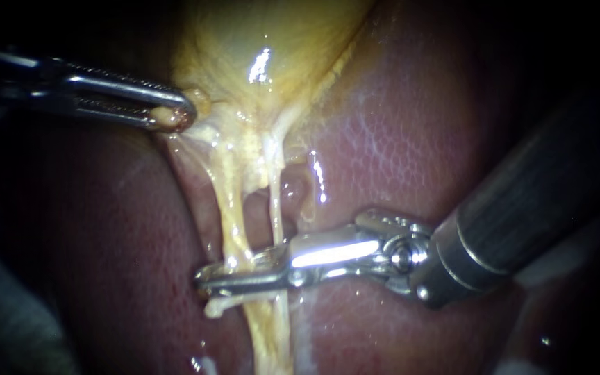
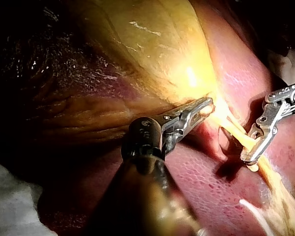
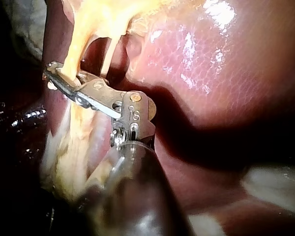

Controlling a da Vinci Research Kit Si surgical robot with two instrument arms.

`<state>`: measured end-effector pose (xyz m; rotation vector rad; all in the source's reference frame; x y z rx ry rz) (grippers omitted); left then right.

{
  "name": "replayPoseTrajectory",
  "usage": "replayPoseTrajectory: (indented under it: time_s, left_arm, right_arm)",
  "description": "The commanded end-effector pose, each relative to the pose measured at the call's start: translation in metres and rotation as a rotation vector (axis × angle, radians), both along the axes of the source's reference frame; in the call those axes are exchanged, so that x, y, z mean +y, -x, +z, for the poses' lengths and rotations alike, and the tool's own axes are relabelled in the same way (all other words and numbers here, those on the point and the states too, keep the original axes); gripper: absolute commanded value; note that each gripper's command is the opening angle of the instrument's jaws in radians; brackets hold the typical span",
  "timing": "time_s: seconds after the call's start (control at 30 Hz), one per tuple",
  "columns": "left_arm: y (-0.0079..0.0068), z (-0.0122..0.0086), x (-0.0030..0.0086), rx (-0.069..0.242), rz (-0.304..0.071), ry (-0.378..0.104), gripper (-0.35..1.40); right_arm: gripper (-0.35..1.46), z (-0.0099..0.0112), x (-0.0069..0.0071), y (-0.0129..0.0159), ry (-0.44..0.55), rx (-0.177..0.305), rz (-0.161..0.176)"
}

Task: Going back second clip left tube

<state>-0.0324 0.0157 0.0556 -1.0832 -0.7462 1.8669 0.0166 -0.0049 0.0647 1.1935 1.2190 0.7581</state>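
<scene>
The yellow gallbladder hangs at the top, and two pale tubes run down from its neck over the liver. My left instrument has its jaws shut on a bit of tissue at the gallbladder's neck and holds it out to the left. My right instrument lies across the left tube low down, its slim jaws shut on it from both sides. The right tube passes just beside those jaws. The left wrist view shows the same grip. A pale clip is visible on the left tube.
Dark red liver surrounds the tubes on both sides. The small pale end of a clip shows under the right instrument's jaws. White gauze lies beside the left instrument's shaft.
</scene>
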Motion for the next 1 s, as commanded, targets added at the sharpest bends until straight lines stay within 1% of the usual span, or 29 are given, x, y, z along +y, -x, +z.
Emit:
replayPoseTrajectory:
  time_s: [0.03, 0.1, 0.17, 0.2, 0.27, 0.33, 0.43, 0.47, 0.53, 0.63, 0.7, 0.73, 0.8, 0.83, 0.9, 0.93, 1.0]
  left_arm:
    - [0.0, 0.0, 0.0, 0.0, 0.0, 0.0, -0.35]
    - [0.0, 0.0, 0.0, 0.0, 0.0, 0.0, -0.35]
    - [0.0, 0.0, 0.0, 0.0, 0.0, 0.0, -0.35]
    - [0.0, 0.0, 0.0, 0.0, 0.0, 0.0, -0.35]
    - [0.0, 0.0, 0.0, 0.0, 0.0, 0.0, -0.35]
    - [0.0, 0.0, 0.0, 0.0, 0.0, 0.0, -0.35]
    - [0.0, 0.0, 0.0, 0.0, 0.0, 0.0, -0.35]
    - [0.0, 0.0, 0.0, 0.0, 0.0, 0.0, -0.35]
    - [0.0, 0.0, 0.0, 0.0, 0.0, 0.0, -0.35]
    - [-0.0001, 0.0, 0.0, 0.0, 0.0, 0.0, -0.35]
    - [-0.0001, 0.0, 0.0, 0.0, 0.0, 0.0, -0.35]
    - [-0.0001, 0.0, 0.0, 0.0, 0.0, 0.0, -0.35]
    - [-0.0001, 0.0, 0.0, 0.0, 0.0, 0.0, -0.35]
    - [-0.0001, 0.0, 0.0, 0.0, 0.001, 0.0, -0.35]
    - [-0.0001, 0.0, 0.0, 0.0, 0.001, 0.0, -0.35]
    - [-0.0001, 0.0, 0.0, -0.001, 0.001, 0.0, -0.35]
    - [-0.0001, 0.0, 0.0, -0.001, 0.001, 0.0, -0.35]
  right_arm:
    - [-0.11, 0.0, 0.0, -0.0002, 0.017, 0.006, 0.001]
    - [0.16, 0.0, 0.0, -0.0006, 0.069, 0.018, 0.009]
    - [0.32, 0.0001, 0.0001, -0.0008, 0.101, 0.008, 0.03]
    - [0.37, 0.0002, 0.0002, -0.001, 0.121, 0.0, 0.039]
    - [0.4, 0.0003, 0.0003, -0.0011, 0.156, -0.016, 0.046]
    - [0.42, 0.0005, 0.0005, -0.0011, 0.205, -0.035, 0.04]
    - [0.45, 0.0009, 0.0008, -0.0009, 0.278, -0.076, 0.041]
    - [0.46, 0.001, 0.0009, -0.0009, 0.288, -0.09, 0.043]
    - [0.46, 0.0011, 0.0011, -0.0007, 0.325, -0.103, 0.046]
    - [0.47, 0.0012, 0.0012, -0.0002, 0.361, -0.107, 0.048]
    - [0.48, 0.0012, 0.0011, 0.0001, 0.38, -0.108, 0.04]
    - [0.48, 0.001, 0.001, 0.0004, 0.41, -0.104, 0.034]
    - [0.48, 0.0006, 0.0009, 0.0011, 0.46, -0.107, 0.015]
    - [0.47, 0.0002, 0.0009, 0.0016, 0.499, -0.113, -0.003]
    - [0.47, -0.0006, 0.0011, 0.0026, 0.56, -0.137, -0.026]
    - [0.48, -0.0012, 0.0014, 0.0033, 0.606, -0.154, -0.04]
    - [0.48, -0.0022, 0.002, 0.0043, 0.682, -0.183, -0.054]
